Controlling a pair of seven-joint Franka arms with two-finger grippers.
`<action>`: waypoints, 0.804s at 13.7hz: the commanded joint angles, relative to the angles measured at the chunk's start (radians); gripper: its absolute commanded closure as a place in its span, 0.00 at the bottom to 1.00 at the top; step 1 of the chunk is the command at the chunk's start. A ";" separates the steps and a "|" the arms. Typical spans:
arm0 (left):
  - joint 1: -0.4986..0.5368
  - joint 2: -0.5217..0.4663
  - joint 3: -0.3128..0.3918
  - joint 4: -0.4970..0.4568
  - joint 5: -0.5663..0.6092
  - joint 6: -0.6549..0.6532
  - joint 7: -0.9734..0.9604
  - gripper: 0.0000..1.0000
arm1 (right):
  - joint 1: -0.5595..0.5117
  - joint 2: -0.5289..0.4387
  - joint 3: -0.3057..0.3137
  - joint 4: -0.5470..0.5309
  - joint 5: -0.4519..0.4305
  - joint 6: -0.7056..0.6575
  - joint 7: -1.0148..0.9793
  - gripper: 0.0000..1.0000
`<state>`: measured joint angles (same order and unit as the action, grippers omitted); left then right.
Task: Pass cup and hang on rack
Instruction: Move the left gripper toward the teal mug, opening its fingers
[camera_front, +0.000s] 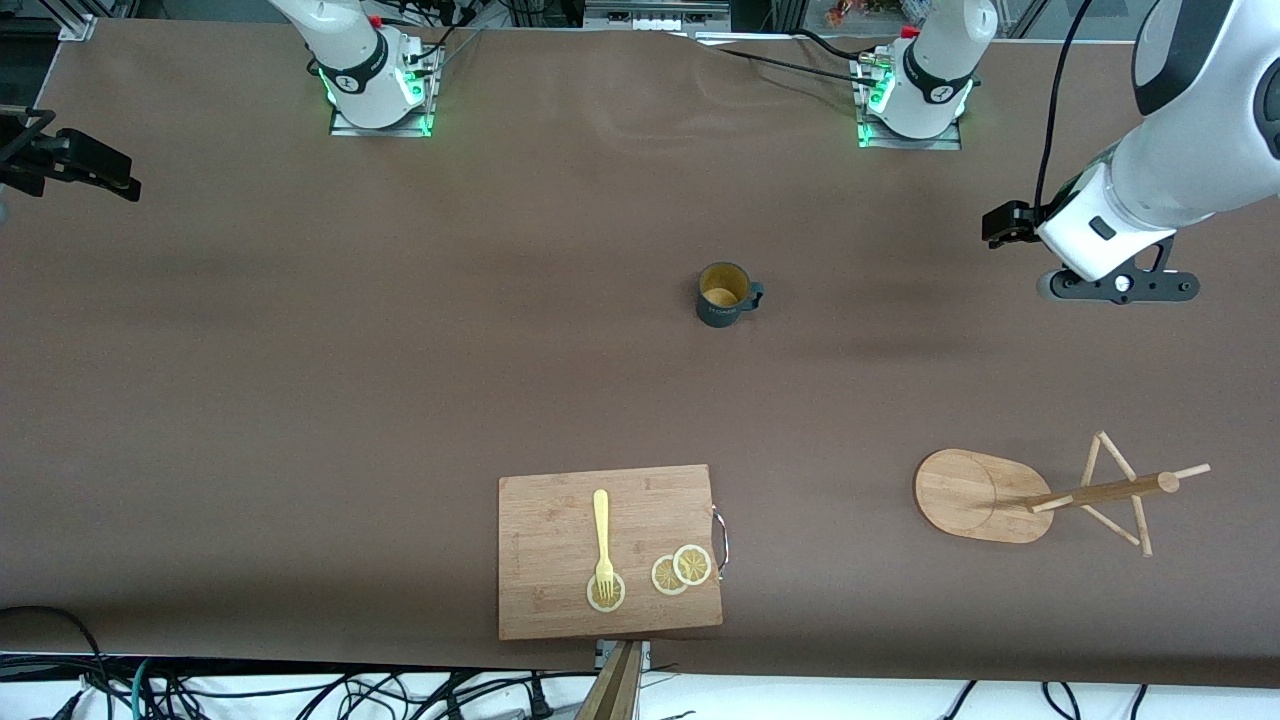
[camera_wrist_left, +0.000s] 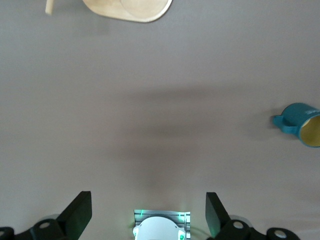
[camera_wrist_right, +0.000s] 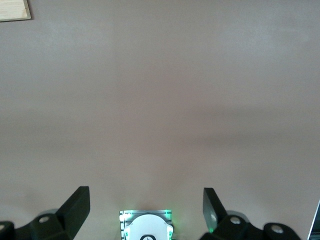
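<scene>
The dark teal cup (camera_front: 725, 293) with a yellowish inside stands upright mid-table, its handle toward the left arm's end. It also shows in the left wrist view (camera_wrist_left: 300, 125). The bamboo rack (camera_front: 1050, 495), with an oval base, a post and thin pegs, sits nearer the front camera at the left arm's end; its base edge shows in the left wrist view (camera_wrist_left: 132, 7). My left gripper (camera_front: 1115, 285) (camera_wrist_left: 148, 200) is open and empty, up over bare table beside the cup. My right gripper (camera_front: 100, 170) (camera_wrist_right: 146, 197) is open and empty over the right arm's end.
A rectangular wooden cutting board (camera_front: 610, 550) lies near the front edge, with a yellow fork (camera_front: 602, 540) and lemon slices (camera_front: 682, 568) on it. Its corner shows in the right wrist view (camera_wrist_right: 14, 9). Cables run along the table's front edge.
</scene>
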<state>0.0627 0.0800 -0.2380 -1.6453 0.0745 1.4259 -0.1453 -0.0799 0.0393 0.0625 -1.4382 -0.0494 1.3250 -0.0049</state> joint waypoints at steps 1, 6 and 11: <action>0.041 -0.162 -0.004 -0.297 0.013 0.198 0.030 0.00 | -0.012 -0.006 0.003 -0.002 0.020 0.003 -0.017 0.00; 0.081 -0.253 -0.006 -0.664 -0.002 0.587 0.070 0.00 | -0.012 -0.006 0.003 -0.002 0.022 0.011 -0.017 0.00; 0.135 -0.209 -0.003 -0.777 -0.217 0.792 0.508 0.00 | -0.012 -0.006 -0.009 -0.002 0.037 0.013 -0.015 0.00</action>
<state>0.1681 -0.1212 -0.2359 -2.3929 -0.0718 2.1820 0.2067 -0.0803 0.0396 0.0587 -1.4382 -0.0415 1.3306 -0.0051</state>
